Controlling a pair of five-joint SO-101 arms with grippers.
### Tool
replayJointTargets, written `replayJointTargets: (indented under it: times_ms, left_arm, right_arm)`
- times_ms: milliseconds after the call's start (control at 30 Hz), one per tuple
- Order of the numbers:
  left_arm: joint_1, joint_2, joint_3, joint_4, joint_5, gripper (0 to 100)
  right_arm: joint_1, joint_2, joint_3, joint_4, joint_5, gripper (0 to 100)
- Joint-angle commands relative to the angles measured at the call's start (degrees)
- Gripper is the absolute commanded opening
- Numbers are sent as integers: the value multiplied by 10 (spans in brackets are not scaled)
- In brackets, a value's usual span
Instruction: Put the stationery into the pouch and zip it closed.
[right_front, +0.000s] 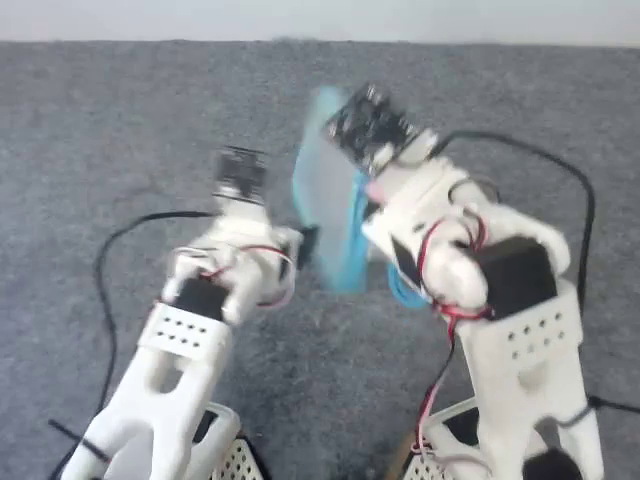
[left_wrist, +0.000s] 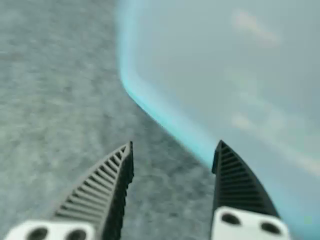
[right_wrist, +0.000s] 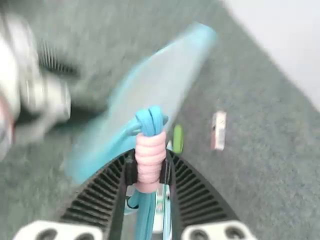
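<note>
- Standing at the near right of the grey carpeted surface (right_front: 100, 120), the right arm (right_front: 500, 290) is folded forward, with its wrist raised over the middle of the surface.
- The right gripper (right_wrist: 149, 154) has its jaws nearly together. They clamp a pink wrapped pull (right_wrist: 150, 145) from both sides, and a loop of blue cord (right_wrist: 150, 120) sticks out past the fingertips.
- The light blue pouch (right_front: 325, 190) hangs from that cord. It is tilted and turned edge-on between the two arms, above the middle of the surface, and looks lifted clear of it.
- The left arm (right_front: 200, 300) rises from the near left of the surface and leans in towards the middle, its wrist pointing at the pouch's side.
- The left gripper (left_wrist: 175, 147) is partly open and grips nothing. One black ribbed finger overlaps the pouch's bright blue rim in the left wrist view, and the other sits over bare carpet. I cannot tell whether the finger touches the pouch.
- A small pink-and-white block (right_wrist: 218, 131), seemingly an eraser, lies on the surface apart from the pouch.
- A green item (right_wrist: 177, 138) shows just beside the pouch's edge, too hidden to name.
</note>
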Motion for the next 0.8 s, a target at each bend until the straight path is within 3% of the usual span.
replayJointTargets:
  times_ms: [0, 100, 300, 400, 533, 767]
  left_arm:
    - [94, -5, -7, 11, -9, 246]
    - [96, -11, -9, -11, 2, 246]
    - [-136, -11, -28, -11, 80, 246]
    - [-213, -11, -51, -10, 141, 246]
    - [-253, -17, -64, -9, 160, 246]
    - [-283, -142, -48, 33, 183, 246]
  right_arm:
    - [-51, 134, -206, 59, -31, 7]
    - [-125, 241, -321, 147, -1, 7]
    - [-117, 211, -280, 140, 4, 7]
    - [-145, 175, -200, 137, 35, 7]
    - [-153, 129, -93, 113, 40, 7]
    - [-142, 63, 140, -36, 25, 7]
